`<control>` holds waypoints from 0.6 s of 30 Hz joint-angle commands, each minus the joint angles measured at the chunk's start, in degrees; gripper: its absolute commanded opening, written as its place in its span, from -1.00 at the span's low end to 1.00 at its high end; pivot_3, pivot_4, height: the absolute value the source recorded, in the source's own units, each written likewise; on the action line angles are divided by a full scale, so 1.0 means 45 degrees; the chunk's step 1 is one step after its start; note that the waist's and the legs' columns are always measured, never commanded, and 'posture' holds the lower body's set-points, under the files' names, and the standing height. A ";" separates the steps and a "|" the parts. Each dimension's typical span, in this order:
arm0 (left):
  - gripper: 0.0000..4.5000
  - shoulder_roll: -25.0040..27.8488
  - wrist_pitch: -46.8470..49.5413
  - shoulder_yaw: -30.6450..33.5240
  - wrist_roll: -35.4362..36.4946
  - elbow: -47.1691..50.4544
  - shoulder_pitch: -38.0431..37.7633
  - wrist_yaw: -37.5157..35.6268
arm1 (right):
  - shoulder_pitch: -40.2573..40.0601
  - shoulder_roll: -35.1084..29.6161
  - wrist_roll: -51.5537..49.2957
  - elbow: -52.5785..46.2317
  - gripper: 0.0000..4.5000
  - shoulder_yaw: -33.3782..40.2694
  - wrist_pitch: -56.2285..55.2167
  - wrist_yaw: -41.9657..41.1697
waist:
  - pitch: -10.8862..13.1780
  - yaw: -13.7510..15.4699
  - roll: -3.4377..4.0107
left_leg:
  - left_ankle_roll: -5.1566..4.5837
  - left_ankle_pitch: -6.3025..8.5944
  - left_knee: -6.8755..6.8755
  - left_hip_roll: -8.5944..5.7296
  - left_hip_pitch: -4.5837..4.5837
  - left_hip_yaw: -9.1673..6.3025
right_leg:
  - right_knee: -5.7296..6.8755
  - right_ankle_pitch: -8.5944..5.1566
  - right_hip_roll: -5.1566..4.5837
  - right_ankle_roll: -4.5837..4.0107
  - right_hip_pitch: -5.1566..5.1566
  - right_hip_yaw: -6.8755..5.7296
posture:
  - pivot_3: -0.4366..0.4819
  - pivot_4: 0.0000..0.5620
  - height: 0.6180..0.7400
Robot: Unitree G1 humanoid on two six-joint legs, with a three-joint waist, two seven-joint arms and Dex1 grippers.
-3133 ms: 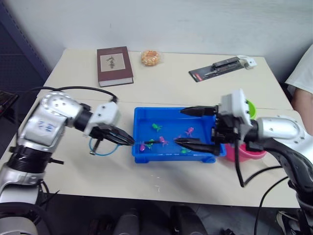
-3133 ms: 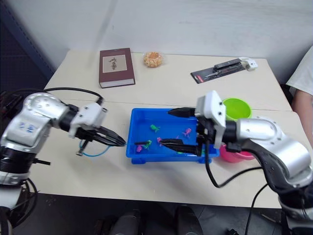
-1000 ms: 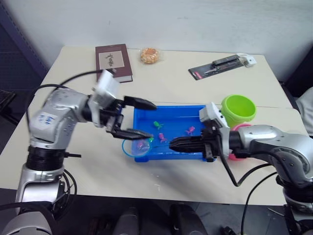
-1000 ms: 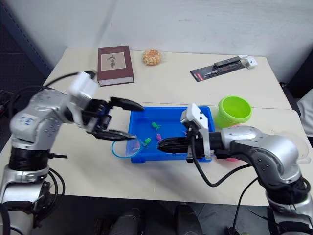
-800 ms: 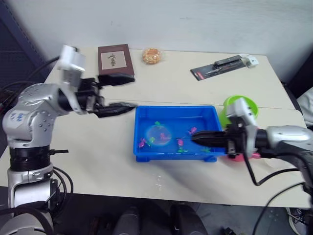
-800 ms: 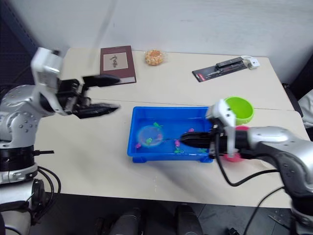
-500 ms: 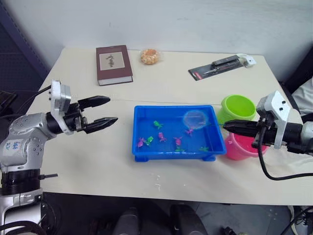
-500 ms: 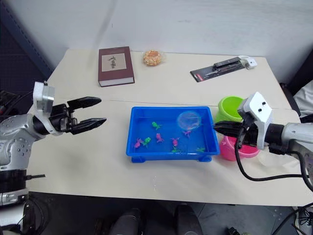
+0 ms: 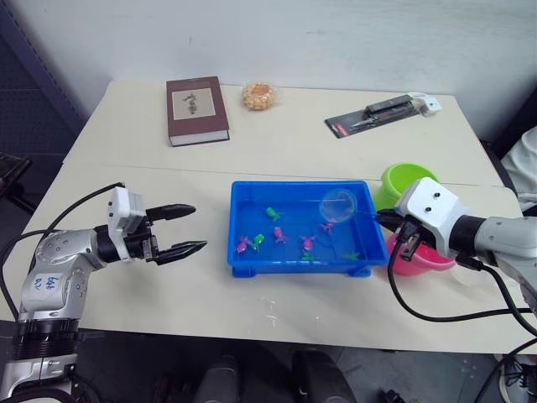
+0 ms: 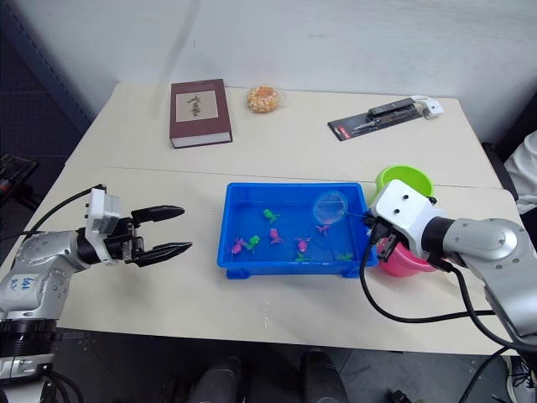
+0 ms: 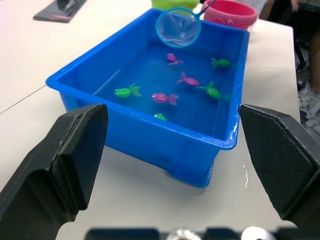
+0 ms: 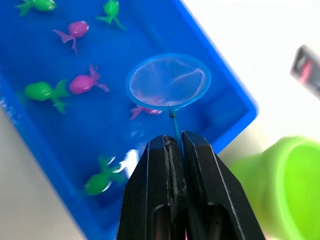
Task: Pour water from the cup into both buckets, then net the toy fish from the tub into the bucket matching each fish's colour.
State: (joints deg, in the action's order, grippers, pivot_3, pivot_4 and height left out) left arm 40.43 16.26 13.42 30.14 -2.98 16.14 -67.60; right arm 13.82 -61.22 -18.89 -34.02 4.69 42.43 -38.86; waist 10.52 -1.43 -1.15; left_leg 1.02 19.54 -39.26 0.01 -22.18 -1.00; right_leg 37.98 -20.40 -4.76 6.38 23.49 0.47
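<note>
The blue tub (image 9: 298,270) sits mid-table with water and several toy fish, pink (image 9: 275,236) and green (image 9: 270,214). My right gripper (image 12: 174,142) is shut on the thin handle of the net. Its blue hoop (image 9: 337,201) hangs over the tub's far right corner, and the mesh looks empty. The lime green bucket (image 9: 411,178) and the pink bucket (image 9: 419,256) stand just right of the tub, partly behind my right wrist. A clear rim, perhaps the cup (image 9: 468,275), peeks out beside the pink bucket. My left gripper (image 9: 189,228) is open and empty, left of the tub.
At the back of the table lie a dark red book (image 9: 196,110), a round snack (image 9: 258,96) and a black packaged tool (image 9: 373,116). A person's white sleeve (image 9: 524,159) shows at the right edge. Cables trail from both wrists.
The net passed from my left gripper to my right a moment ago. My left arm drew back left and lower, open. My right arm carried the net to the tub's right end.
</note>
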 commanded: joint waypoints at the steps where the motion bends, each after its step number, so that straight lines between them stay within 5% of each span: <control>1: 0.98 0.0338 0.0166 0.0275 0.0322 0.0446 -0.0337 -0.0158 | -0.0039 0.0013 0.1177 -0.0530 -1.00 -0.0016 -0.0515 0.0684 | 0.0000 -0.0002 0.0000 | 0.0000 0.0000 0.0000 -0.0002 0.0000 0.0001 | 0.0000 0.0000 -0.0002 0.0000 -0.0001 0.0000 | -0.05 -0.47 1.00; 11: 0.98 0.0434 0.0023 0.0707 0.0281 0.0130 -0.0052 0.0463 | 0.0082 -0.0085 0.3954 -0.0729 -1.00 -0.1313 -0.1619 0.1040 | 0.0000 -0.0020 0.0000 | 0.0001 -0.0001 0.0001 -0.0002 0.0003 0.0003 | 0.0001 0.0000 0.0004 0.0000 0.0005 0.0001 | -0.05 -0.47 1.00; 18: 0.98 0.0750 0.0059 0.0449 0.0086 -0.0434 0.0895 0.0125 | 0.1698 0.0866 0.5540 -0.0337 -1.00 -0.3075 -0.1666 0.1130 | 0.0000 -0.0043 0.0000 | 0.0008 -0.0006 0.0000 -0.0001 0.0004 0.0005 | 0.0001 0.0000 0.0012 0.0000 0.0013 0.0002 | -0.05 -0.47 1.00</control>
State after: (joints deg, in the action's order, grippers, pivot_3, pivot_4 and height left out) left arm 41.93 16.82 15.06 30.34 -3.83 18.10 -66.17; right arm 19.79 -58.23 3.59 -35.19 -8.29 35.68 -34.52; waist 10.52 -1.63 -1.15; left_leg 1.07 19.51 -39.26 0.01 -22.17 -0.99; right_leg 37.98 -20.40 -4.69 6.38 23.55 0.47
